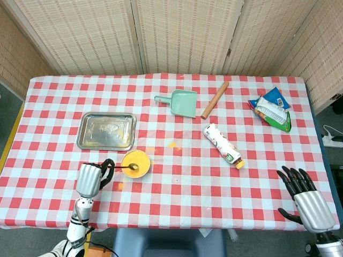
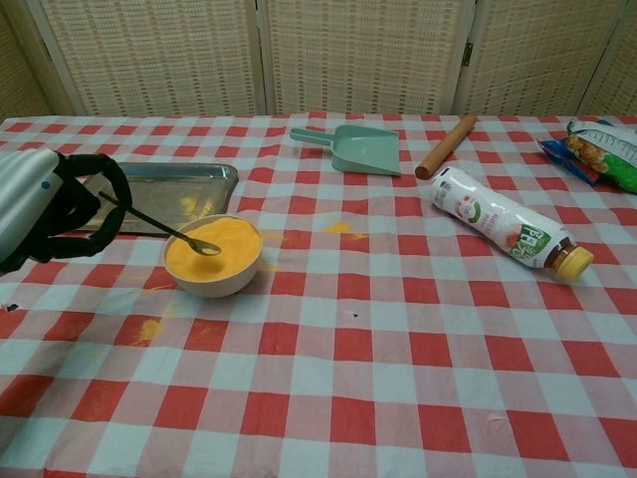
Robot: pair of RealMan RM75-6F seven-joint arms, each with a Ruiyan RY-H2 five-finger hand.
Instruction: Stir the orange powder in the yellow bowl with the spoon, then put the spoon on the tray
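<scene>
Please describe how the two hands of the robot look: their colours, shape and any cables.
Each hand, the left hand and the right hand, has a ribbed silver metal back and black jointed fingers. Below the left hand, a slim silver-white forearm carries a thin dark cable. No markings can be read.
</scene>
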